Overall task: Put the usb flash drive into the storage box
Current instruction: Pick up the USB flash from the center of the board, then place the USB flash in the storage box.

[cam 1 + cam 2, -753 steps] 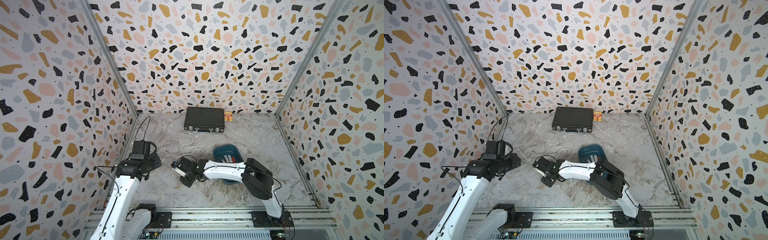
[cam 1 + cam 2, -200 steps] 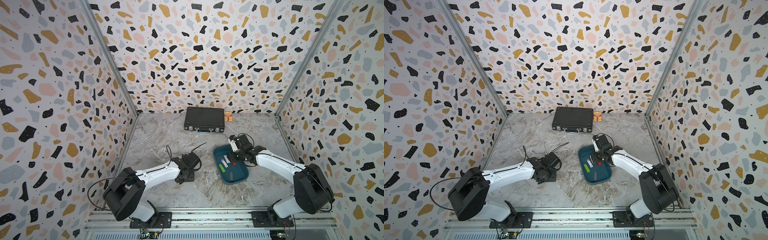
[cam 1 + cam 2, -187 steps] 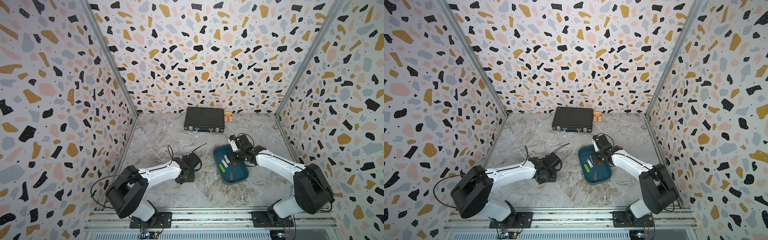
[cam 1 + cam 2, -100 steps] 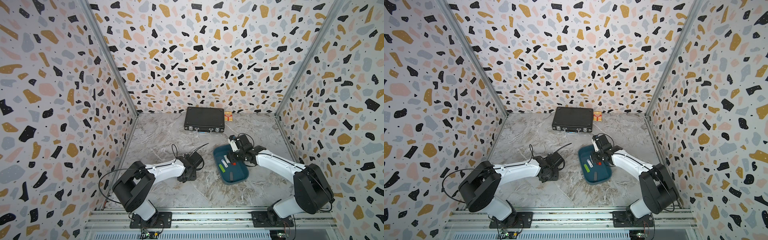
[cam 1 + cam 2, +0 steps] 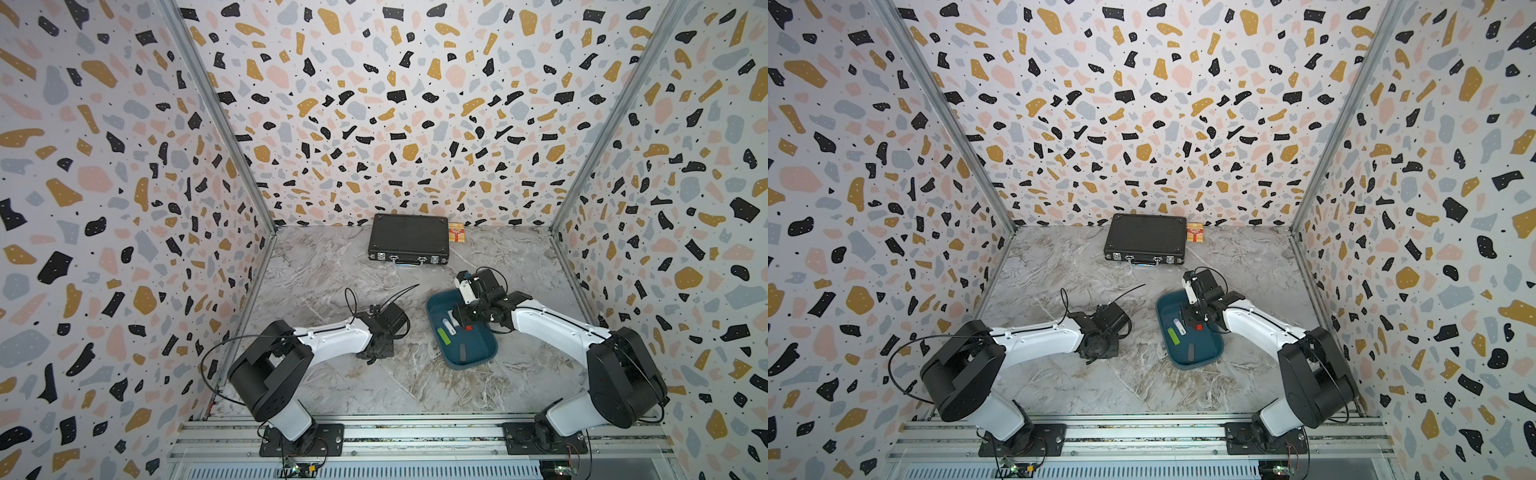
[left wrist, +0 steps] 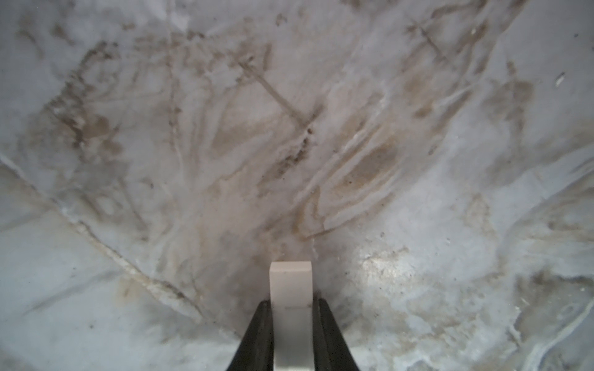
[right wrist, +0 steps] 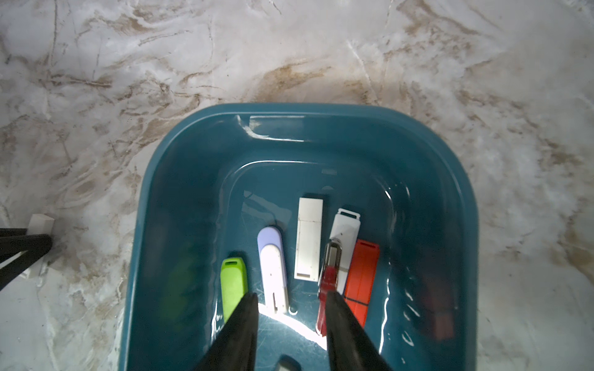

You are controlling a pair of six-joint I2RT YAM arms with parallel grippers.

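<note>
Left pincer (image 6: 291, 310) is pinching a white usb flash drive (image 6: 291, 282) low over the table (image 6: 128, 160) | right pincer (image 7: 291, 300) is hovering part-open, empty, over the storage box (image 7: 321, 109).

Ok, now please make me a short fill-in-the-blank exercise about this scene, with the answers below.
1. The flash drive between the fingers of the left gripper is ___.
2. The right gripper hangs over the storage box, and the green drive lies ___ it.
3. The orange carton stands beside the black briefcase, near the back ___.
Missing words: white; inside; wall.
</note>
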